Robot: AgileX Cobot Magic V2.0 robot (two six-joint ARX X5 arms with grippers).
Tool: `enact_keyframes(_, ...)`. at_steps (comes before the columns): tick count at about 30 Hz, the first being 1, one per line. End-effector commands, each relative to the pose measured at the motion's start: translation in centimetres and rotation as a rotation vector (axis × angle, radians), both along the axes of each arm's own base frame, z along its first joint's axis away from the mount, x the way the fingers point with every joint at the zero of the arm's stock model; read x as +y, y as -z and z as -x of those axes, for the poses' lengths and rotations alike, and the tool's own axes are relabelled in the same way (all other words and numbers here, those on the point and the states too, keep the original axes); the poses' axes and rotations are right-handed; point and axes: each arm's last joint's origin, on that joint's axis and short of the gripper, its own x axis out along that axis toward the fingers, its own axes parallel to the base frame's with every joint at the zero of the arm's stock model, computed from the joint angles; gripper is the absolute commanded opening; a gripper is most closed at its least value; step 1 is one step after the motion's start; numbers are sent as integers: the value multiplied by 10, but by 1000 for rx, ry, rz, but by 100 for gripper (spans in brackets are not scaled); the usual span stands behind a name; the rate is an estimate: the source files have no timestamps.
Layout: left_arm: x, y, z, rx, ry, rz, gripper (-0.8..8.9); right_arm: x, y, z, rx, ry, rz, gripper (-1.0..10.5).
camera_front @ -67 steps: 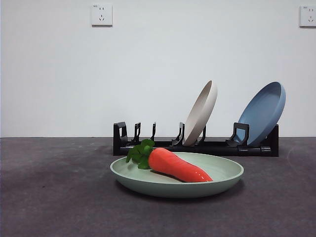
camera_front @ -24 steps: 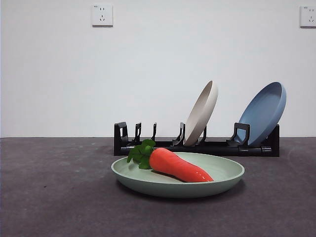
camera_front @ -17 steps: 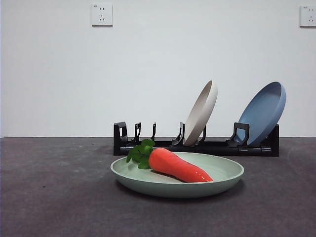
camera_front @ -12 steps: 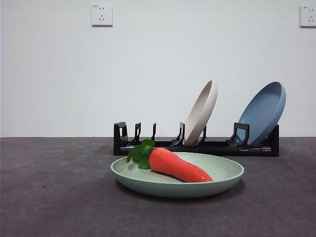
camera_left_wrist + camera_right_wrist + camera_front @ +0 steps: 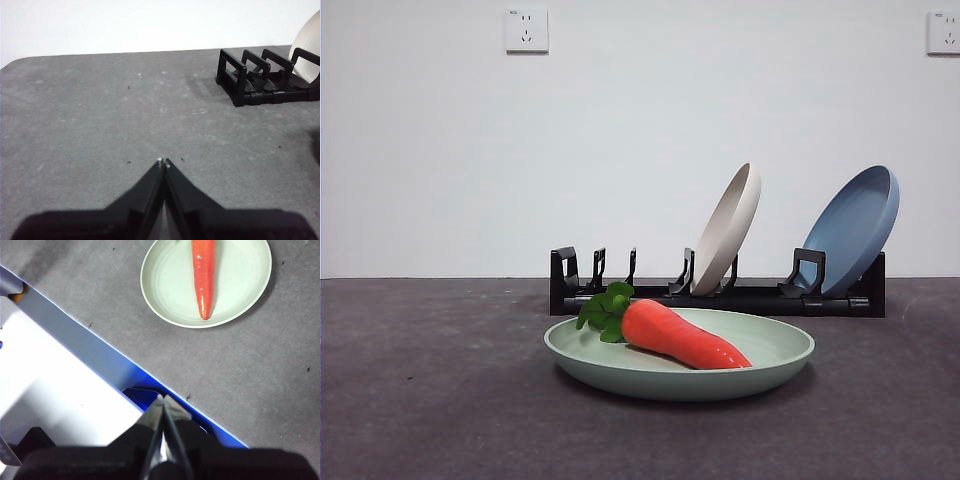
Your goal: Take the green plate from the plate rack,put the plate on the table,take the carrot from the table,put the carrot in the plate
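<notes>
A: Item one, the plate (image 5: 760, 350). Location?

B: Flat on the worktop (image 5: 430, 400), just in front of the rack (image 5: 720, 296). Item two, the carrot (image 5: 680, 335), lies inside it, leaves toward the rack's empty end, tip short of the rim.

A: Rack contents?

B: A beige plate (image 5: 728, 228) and a blue plate (image 5: 855, 230), both leaning in their slots. The remaining prongs hold nothing.

A: Grippers?

B: The left gripper (image 5: 163, 161) has its jaws pressed together, carrying nothing, over bare worktop well clear of the rack's end. The right gripper (image 5: 163, 398) likewise has jaws closed and unladen, high up and well apart from the plate, above a blue-and-white edge that cannot be identified.

A: Status of the task?

B: By the look of it, complete: plate down, carrot in.

A: Risks outstanding?

B: Few. The carrot is glossy and round, so a knock to the plate could roll it toward the rim. Any arm sweeping low near the rack could clip the plate's raised edge or tip a leaning plate out of its slot. With both arms withdrawn, the safest course is probably no further contact.
</notes>
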Motion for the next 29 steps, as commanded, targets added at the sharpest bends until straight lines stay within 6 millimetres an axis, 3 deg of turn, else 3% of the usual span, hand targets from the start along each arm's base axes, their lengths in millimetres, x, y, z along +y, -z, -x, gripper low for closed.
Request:
enact_keyframes(1,0,4,-1,7,-5,10,-3,-2,0,-1,-62,-8,25,1)
enact_keyframes(7,0,4,-1,7,-5,10,-3,-17,-14,-8,-313,136,-146,1)
enact_keyframes(11,0,4,-1,7,-5,10,-3,-31,-3,-8,-479,226,-245,1)
enact_keyframes(22,0,4,-1,7,-5,10,-3,-48,96,-16,-765,428,-247,1)
enact_keyframes(29,0,4,-1,7,-5,10,-3,-51,146,-19,-745,597,-257,1)
